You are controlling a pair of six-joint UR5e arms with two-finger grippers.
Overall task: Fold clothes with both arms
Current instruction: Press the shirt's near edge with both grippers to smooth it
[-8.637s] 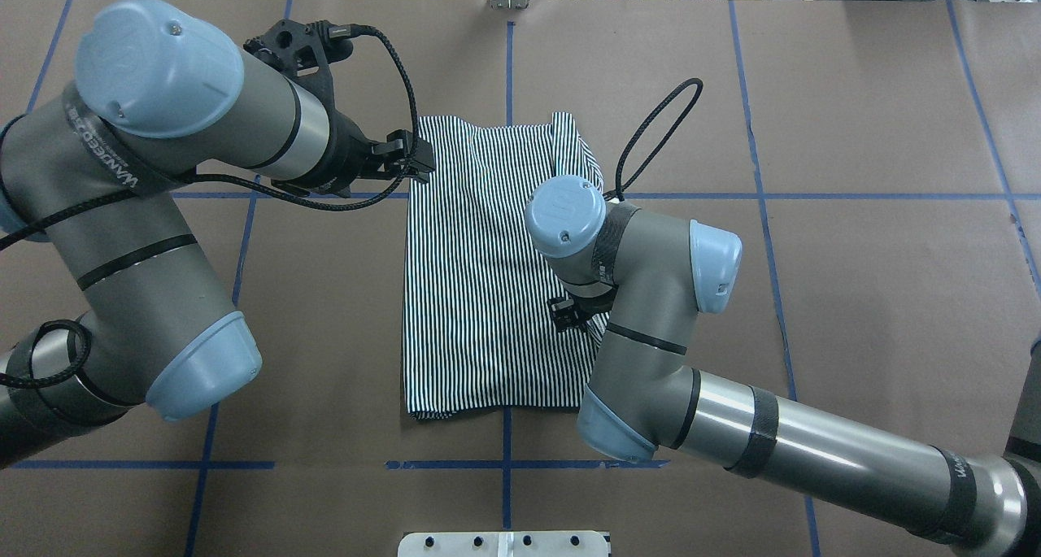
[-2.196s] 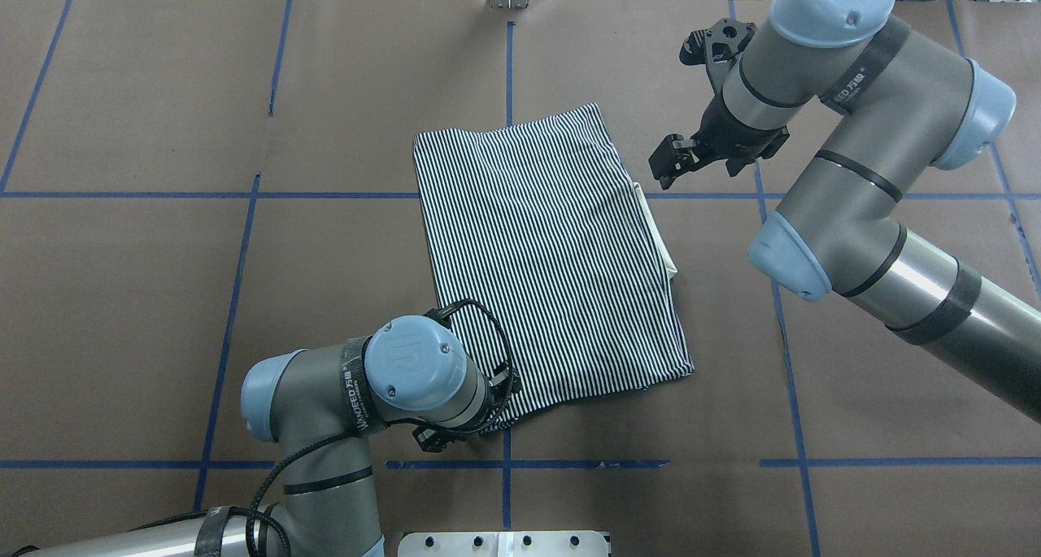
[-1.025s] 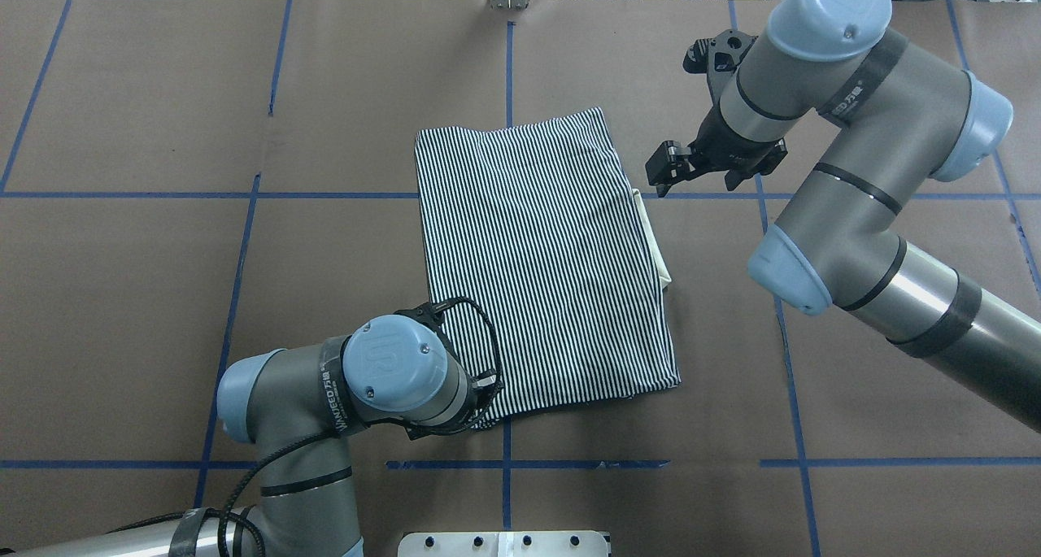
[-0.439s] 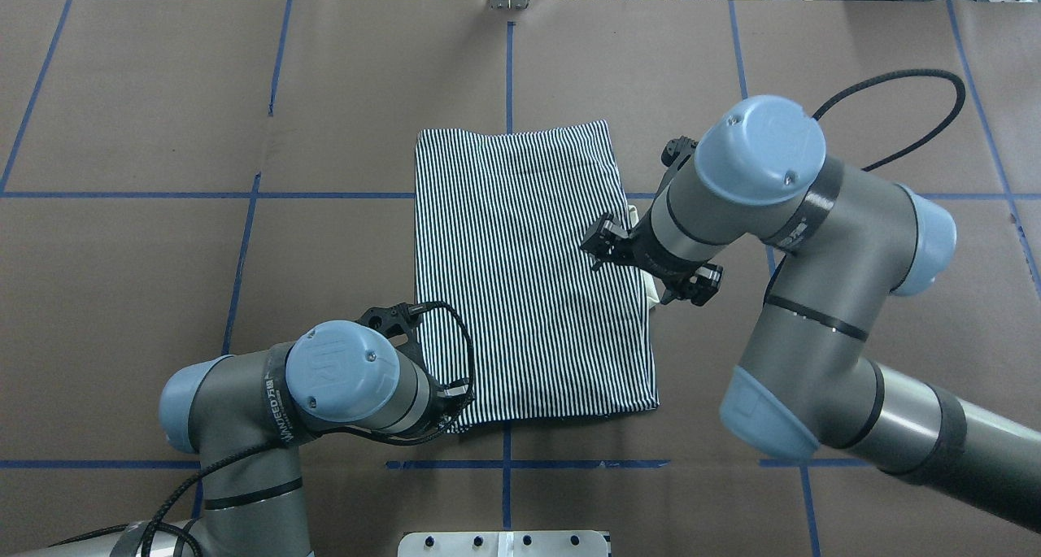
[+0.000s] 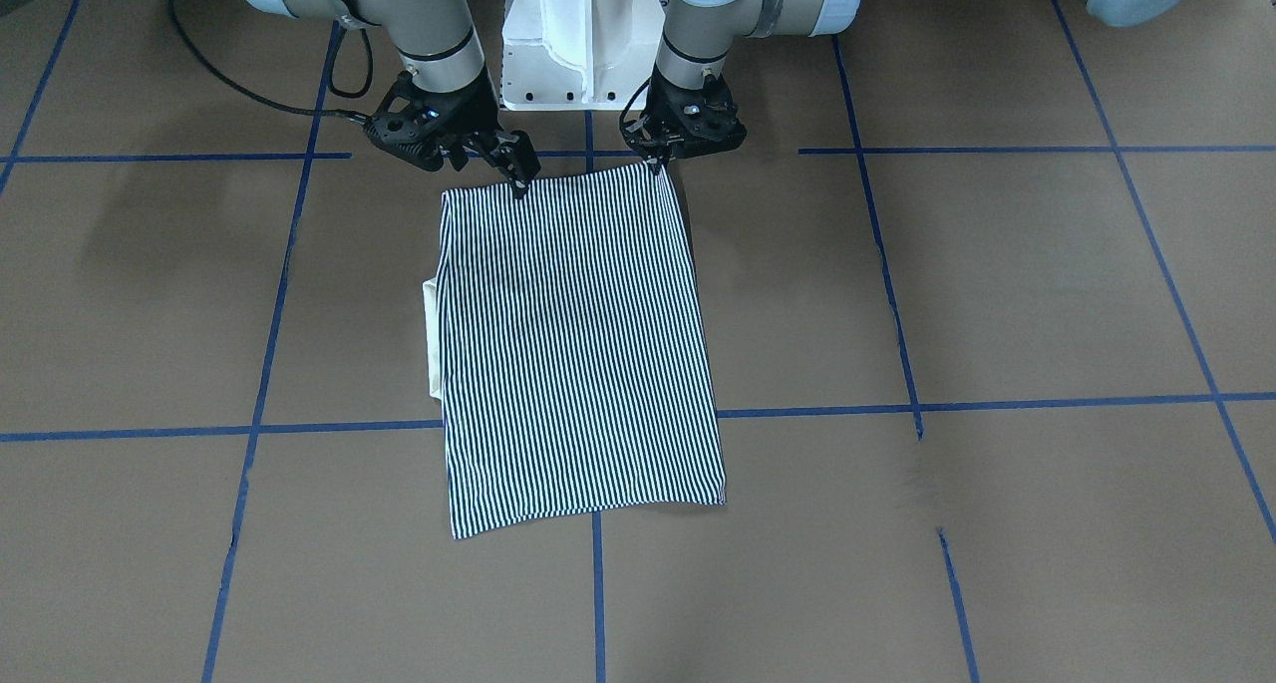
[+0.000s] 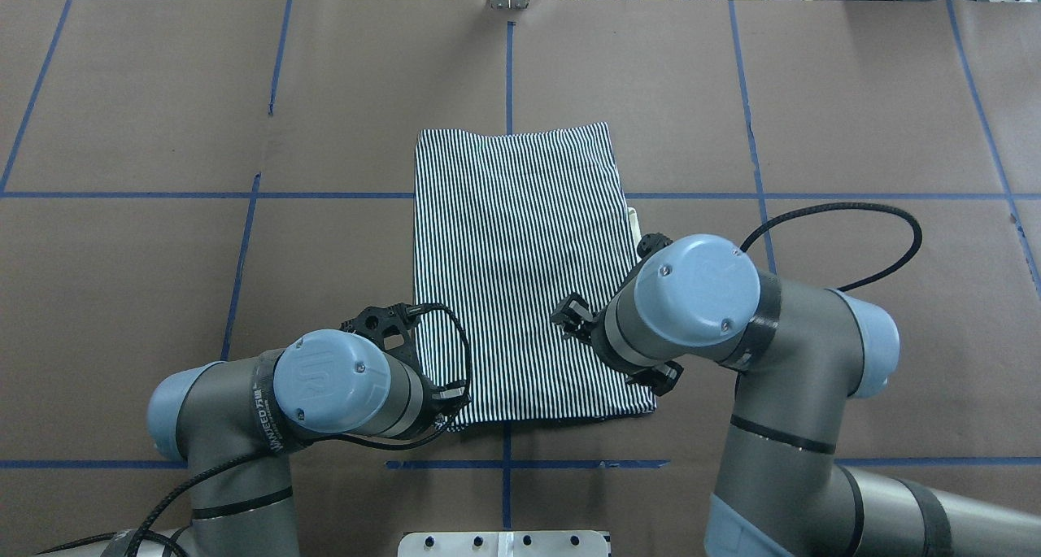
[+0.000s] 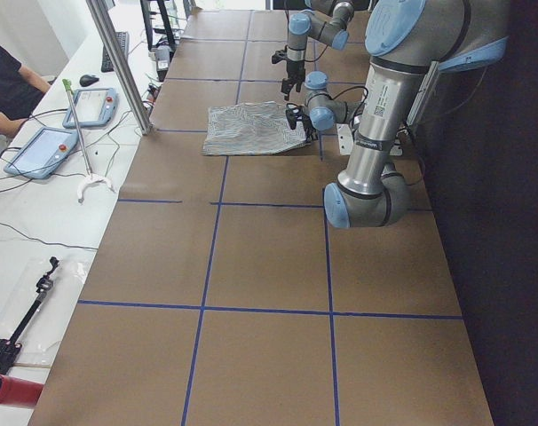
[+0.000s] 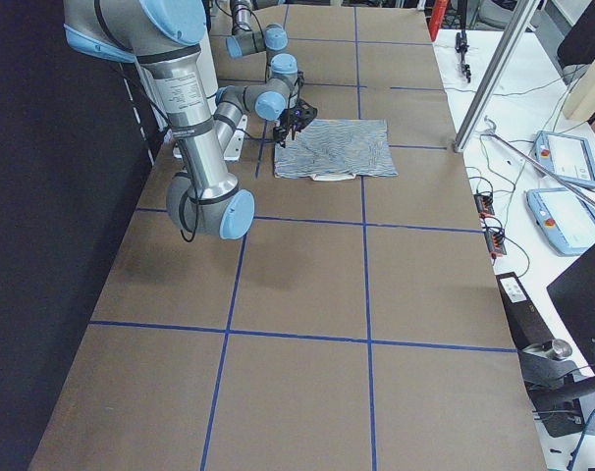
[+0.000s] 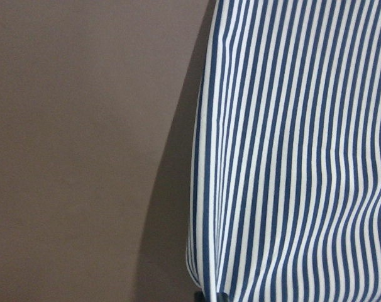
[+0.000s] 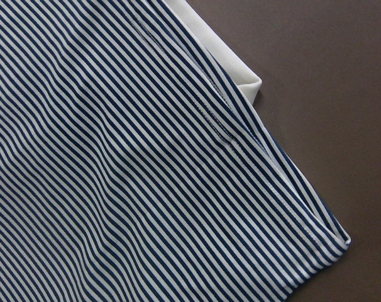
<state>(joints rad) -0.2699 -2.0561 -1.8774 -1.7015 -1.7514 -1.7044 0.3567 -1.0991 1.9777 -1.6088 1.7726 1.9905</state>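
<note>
The striped polo shirt (image 6: 520,272) lies folded into a flat rectangle at mid-table, also seen in the front view (image 5: 573,354). A strip of cream collar (image 5: 431,339) sticks out from its edge on my right side. My left gripper (image 5: 658,160) is shut on the shirt's near-left corner, and its wrist view shows that edge (image 9: 203,189) close up. My right gripper (image 5: 503,165) hovers open over the shirt's near-right part. The right wrist view shows the near-right corner (image 10: 341,242) and the collar (image 10: 241,78), with no fingers in it.
The white pedestal base (image 5: 583,35) stands just behind the shirt's near edge. Blue tape lines (image 6: 244,240) grid the brown table cover. A bench with tablets (image 7: 43,151), a metal post (image 7: 118,62) and a seated person (image 7: 3,84) runs along the far side.
The left gripper dragged its corner leftward, turning the shirt square to the grid. The right arm swung in from beyond the shirt's far-right corner to above its near-right part.
</note>
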